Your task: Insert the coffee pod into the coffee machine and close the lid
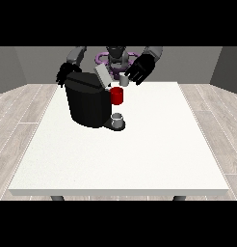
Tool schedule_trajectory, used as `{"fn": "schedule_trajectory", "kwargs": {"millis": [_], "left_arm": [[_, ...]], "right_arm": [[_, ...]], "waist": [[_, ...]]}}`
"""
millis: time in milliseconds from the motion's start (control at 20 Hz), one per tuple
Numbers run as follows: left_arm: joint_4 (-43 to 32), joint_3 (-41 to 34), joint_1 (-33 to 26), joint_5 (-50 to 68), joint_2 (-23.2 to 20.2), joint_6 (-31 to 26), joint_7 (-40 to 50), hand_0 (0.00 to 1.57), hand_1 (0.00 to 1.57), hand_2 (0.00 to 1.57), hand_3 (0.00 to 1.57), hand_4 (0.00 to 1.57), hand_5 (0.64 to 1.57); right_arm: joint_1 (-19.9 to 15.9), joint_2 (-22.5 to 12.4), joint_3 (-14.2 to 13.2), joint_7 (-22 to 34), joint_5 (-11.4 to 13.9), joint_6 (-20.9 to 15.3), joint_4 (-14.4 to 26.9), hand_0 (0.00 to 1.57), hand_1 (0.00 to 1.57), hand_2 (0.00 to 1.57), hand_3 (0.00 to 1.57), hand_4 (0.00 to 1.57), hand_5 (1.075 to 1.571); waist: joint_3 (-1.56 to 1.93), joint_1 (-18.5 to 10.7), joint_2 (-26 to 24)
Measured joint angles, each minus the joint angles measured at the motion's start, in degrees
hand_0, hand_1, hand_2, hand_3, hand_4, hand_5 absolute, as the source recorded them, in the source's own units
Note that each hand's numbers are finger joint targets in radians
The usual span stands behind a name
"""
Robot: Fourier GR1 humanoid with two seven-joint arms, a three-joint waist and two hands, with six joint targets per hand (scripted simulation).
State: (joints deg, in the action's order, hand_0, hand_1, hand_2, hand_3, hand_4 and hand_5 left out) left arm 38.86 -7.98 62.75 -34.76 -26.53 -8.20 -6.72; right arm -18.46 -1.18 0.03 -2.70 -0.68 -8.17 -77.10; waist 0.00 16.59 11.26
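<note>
Coffee machine [86, 103] set on the table's [139, 159] far left part.

A lid [103, 75] is raised above the machine. A cup [118, 119] is placed at its right base. A coffee pod [124, 79] is held above by the hand at the view's right [141, 68]; the hand at the view's left [66, 73] is kept behind the machine.

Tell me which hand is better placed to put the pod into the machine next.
The robot's left, probably: the hand at the view's right has its fingers round the coffee pod, just above the red holder, beside the raised lid. The hand at the view's left sits behind the coffee machine.
</note>
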Motion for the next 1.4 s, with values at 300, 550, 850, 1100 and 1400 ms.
{"fn": "schedule_trajectory", "kwargs": {"millis": [300,550,850,1100,1400], "left_arm": [[-1.16,-0.17,2.03,-0.96,-0.41,1.03,-0.05,1.31,1.31,1.33,1.24,0.49,1.571],[-1.96,0.04,4.37,-1.39,0.0,0.27,1.06,1.33,1.33,1.34,1.23,0.5,1.571],[-2.43,0.34,3.61,-1.87,0.95,0.75,0.22,1.21,1.21,1.26,1.19,0.5,1.571],[-2.67,0.24,4.7,-1.92,0.78,-0.14,0.01,1.2,1.2,1.27,1.2,0.5,1.571],[-2.8,0.75,4.01,-2.55,1.69,0.25,-0.53,1.16,1.16,1.24,1.18,0.49,1.571]], "right_arm": [[-0.65,-0.03,0.33,0.31,1.03,-0.96,-1.67,0.0,0.0,0.0,0.0,0.48,1.571],[-2.5,-0.38,-0.64,0.87,1.03,-1.69,-2.0,0.0,0.0,0.0,0.0,0.48,1.571],[-0.94,-0.64,-1.17,0.44,0.24,-0.98,-2.33,0.0,0.0,0.0,0.0,0.5,1.571],[-0.7,-0.57,-1.9,-0.16,-0.78,-0.47,-2.02,0.0,0.0,0.0,0.0,0.51,1.571],[-0.71,-1.16,-3.22,-0.58,-1.46,-0.51,-1.79,0.0,0.0,0.0,0.0,0.5,1.571]], "waist": [[0.0,1.03,2.12],[0.01,1.31,3.38],[0.01,1.01,3.15],[0.01,0.86,3.57],[0.04,0.02,3.36]]}}
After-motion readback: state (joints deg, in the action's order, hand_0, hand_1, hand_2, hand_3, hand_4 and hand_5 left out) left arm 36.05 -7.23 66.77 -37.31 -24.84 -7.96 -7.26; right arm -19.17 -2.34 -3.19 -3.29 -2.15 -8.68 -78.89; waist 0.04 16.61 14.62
